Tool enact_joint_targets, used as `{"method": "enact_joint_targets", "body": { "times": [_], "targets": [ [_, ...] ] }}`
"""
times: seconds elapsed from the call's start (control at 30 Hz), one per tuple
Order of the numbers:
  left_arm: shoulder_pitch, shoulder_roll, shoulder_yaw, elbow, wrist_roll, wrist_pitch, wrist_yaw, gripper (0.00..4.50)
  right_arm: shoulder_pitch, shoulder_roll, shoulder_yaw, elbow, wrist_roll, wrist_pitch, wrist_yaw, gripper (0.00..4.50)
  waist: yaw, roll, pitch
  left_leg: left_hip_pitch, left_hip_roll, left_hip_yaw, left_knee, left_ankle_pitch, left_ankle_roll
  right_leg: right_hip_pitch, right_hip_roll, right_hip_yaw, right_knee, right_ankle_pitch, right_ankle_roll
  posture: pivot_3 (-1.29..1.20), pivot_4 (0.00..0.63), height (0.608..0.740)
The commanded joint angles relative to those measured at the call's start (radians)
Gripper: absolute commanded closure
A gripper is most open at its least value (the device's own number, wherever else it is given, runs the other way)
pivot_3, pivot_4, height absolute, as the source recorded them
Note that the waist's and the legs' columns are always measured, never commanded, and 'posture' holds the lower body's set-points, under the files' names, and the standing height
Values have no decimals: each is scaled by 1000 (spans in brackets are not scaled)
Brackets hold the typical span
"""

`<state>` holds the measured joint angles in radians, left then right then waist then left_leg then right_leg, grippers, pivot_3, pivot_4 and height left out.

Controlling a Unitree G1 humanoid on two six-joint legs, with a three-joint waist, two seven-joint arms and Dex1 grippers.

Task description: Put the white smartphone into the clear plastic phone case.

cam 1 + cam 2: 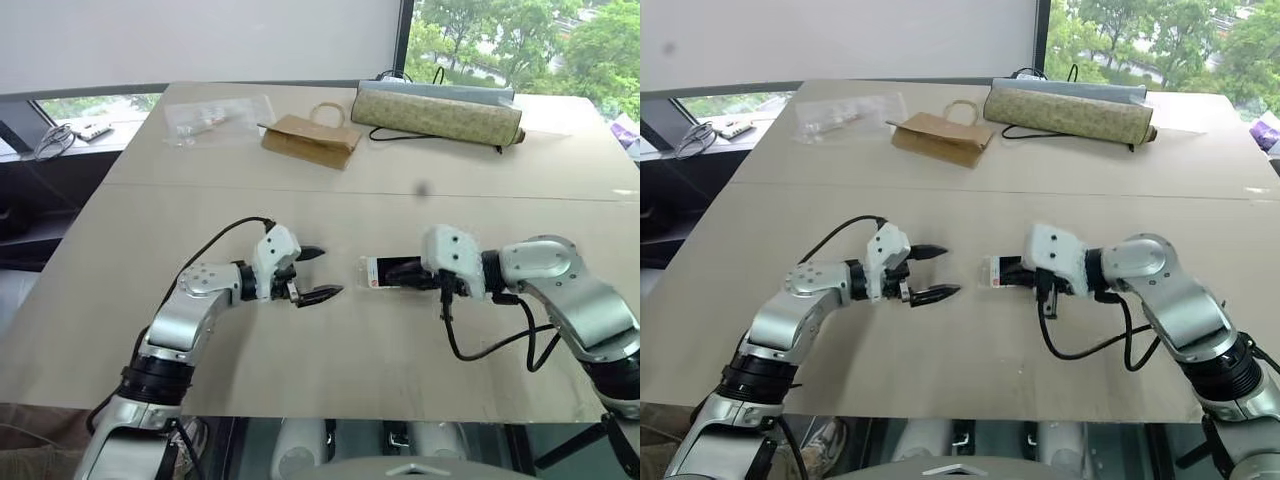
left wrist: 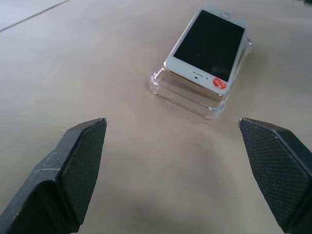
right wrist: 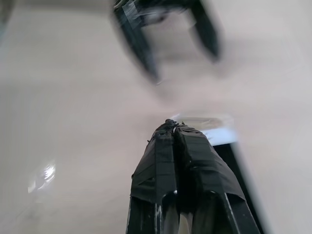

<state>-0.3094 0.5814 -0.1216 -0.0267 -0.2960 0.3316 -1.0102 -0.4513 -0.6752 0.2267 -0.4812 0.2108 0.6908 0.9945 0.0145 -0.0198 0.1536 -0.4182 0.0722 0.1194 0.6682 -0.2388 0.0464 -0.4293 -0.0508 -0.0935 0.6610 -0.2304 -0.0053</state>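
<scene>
White smartphone (image 2: 207, 46) lies screen up on the clear plastic phone case (image 2: 187, 92), on the table (image 1: 330, 330) between the two arms. In the left wrist view the phone sits on top of the case, skewed a little: one case corner and a long rim stick out past the phone's edge. So it reads as resting on the shell, not yet clicked in. That is a judgement; full seating can't be confirmed.

Left gripper (image 1: 318, 274) has its fingers spread wide, nothing between them, pointing across the table at the phone's near short end. The phone's long axis runs roughly along the line between the two grippers, red sticker end toward the left one. A gap of bare table separates the left fingertips from phone and case.

Right gripper (image 3: 174, 127) has its fingers pressed together, gripping nothing, tips near the phone's red sticker end. It is the nearer one, right above or at the phone. Contact can't be told: the right wrist view is blurred and the fingers cover the spot.

Likely next move: press the phone down into the rim, or steady the case from the left end.

Hidden: the right hand body covers most of the phone in the head views. The case's far rim is behind the phone. The case is barely visible in the head views.
</scene>
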Motion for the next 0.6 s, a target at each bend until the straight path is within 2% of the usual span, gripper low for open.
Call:
{"method": "enact_joint_targets", "body": {
  "times": [0.03,0.13,0.23,0.33,0.4,0.6],
  "targets": [
    [-20,-11,-16,4,19,-48,-8,0,-40,19,26,33,-50,29,-82,4474,-2,0,0,0,0,0,0,0,0,0,0,0,0,0,0,0,150,740],
    [-24,-12,-23,27,20,-67,-33,752,-69,55,60,100,-77,18,-118,4500,-6,0,0,1,0,2,0,0,0,0,1,0,0,0,0,0,150,740],
    [-28,-15,-20,51,10,-87,-60,2111,-85,92,76,158,-84,1,-133,4500,-5,0,0,1,1,1,0,0,0,-1,2,0,1,0,0,0,150,740],
    [-41,-25,-23,84,18,-97,-70,3766,-93,105,88,188,-83,-15,-123,4500,-3,0,0,0,1,2,0,0,0,-1,2,0,0,0,0,0,150,740],
    [-57,-38,-22,108,17,-95,-67,4390,-96,106,96,197,-80,-21,-112,4500,-2,0,0,0,0,2,0,0,0,-1,2,-1,0,0,0,0,150,740],
    [-80,-65,-26,146,12,-83,-74,4390,-109,117,107,230,-82,-35,-107,4500,-3,0,0,0,0,2,0,0,0,-1,2,-1,0,0,0,0,150,740]
  ]
}}
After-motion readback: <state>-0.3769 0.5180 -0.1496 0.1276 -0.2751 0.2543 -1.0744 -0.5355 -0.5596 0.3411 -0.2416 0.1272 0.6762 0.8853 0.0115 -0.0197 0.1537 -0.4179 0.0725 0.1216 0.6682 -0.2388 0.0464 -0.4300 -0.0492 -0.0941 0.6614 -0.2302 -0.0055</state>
